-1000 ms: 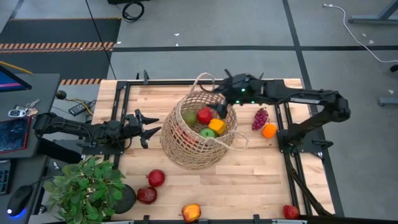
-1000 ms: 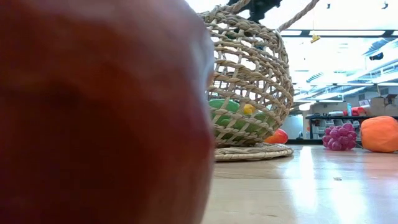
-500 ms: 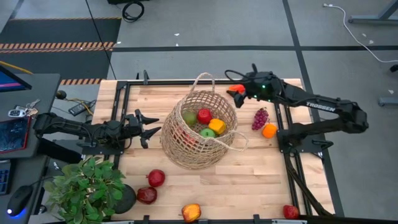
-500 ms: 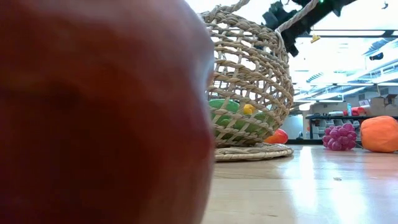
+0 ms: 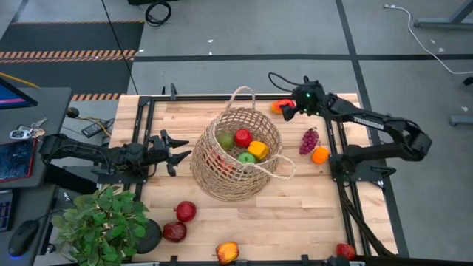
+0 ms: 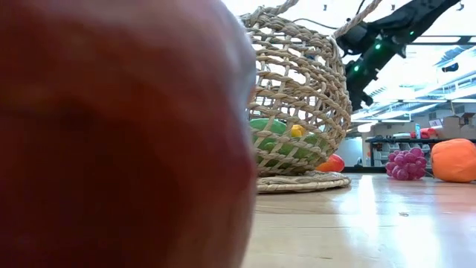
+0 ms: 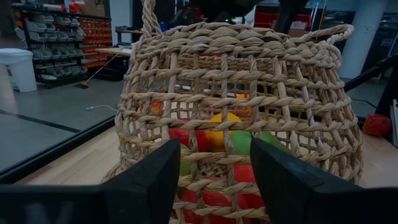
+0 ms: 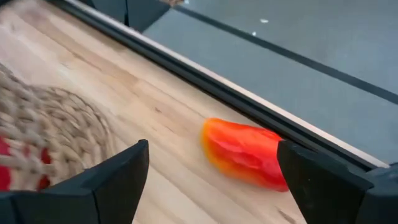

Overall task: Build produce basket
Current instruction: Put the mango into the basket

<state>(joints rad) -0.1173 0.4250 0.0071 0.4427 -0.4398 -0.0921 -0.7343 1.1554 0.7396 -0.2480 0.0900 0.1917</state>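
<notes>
- Right gripper (image 5: 286,108) hovers at the far edge of the table (image 5: 310,214), fingers spread wide and empty, with an orange-red pepper (image 8: 245,153) lying on the wood right ahead of it
- Left gripper (image 5: 177,151) hovers well above the table just left of the basket (image 5: 238,153), fingers partly parted, nothing between them, pointing straight at the weave
- Basket stands mid-table, already holding a red fruit (image 5: 242,137), a yellow-orange pepper (image 5: 258,150) and green pieces (image 5: 247,157)
- Purple grapes (image 5: 308,140) and an orange (image 5: 319,154) lie right of the basket
- Red fruits (image 5: 185,211) wait along the near edge, beside a potted plant (image 5: 103,224)
- One red fruit (image 6: 119,134) fills the low camera's left side
</notes>
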